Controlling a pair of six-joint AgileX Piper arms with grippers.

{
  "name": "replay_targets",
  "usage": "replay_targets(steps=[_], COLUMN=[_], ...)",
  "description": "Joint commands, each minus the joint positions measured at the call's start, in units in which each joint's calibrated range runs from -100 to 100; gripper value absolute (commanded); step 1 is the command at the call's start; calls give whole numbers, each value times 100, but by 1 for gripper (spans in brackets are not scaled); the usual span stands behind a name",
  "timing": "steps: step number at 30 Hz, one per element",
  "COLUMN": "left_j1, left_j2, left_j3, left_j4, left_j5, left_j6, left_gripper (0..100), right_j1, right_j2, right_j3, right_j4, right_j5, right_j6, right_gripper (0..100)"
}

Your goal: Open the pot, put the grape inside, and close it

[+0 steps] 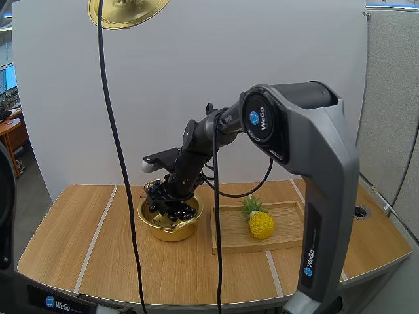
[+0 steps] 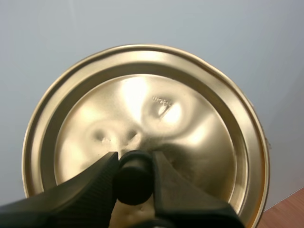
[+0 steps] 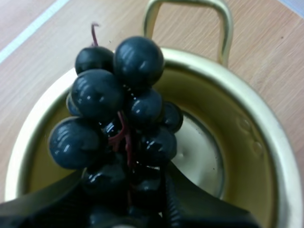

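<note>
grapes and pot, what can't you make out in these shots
- High view: lid is cut off by the top edge.
- High view: right arm hides most of the grapes in the pot.
- Right wrist view: grapes hide whether they touch the pot's floor.
- Left wrist view: left gripper covers the knob sides.

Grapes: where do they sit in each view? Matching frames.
High view: grapes at the mouth of the pot, in the right pincer, left of the tray.
Right wrist view: pinched between the pincer's tips, over the open pot.
Left wrist view: left pincer grips the lid by its knob instead.
Shared landmark: the pot's gold rim.
</note>
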State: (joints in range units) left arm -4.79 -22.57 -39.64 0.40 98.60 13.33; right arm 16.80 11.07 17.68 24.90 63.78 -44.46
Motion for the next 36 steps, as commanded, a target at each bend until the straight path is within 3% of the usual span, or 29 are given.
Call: replay_targets(steps=[1,15,36], left_j1=[-18,-18,-18], left_j2=[-46,-46,-46], left_j3=[-43,-43,-43], left_j4=[96,96,96], left_j5=[-215,-215,-215], left_j6=[-16,-16,-16], left_gripper=[0,0,0], right_j1=[-12,-27,-27], right_j2=[264,360,360], right_j3=[41,56,56], right_j4=[-467,-1389,-1288], right_j5=[256,821,1173], right_j6=[134,861,905], right_gripper=[0,0,0])
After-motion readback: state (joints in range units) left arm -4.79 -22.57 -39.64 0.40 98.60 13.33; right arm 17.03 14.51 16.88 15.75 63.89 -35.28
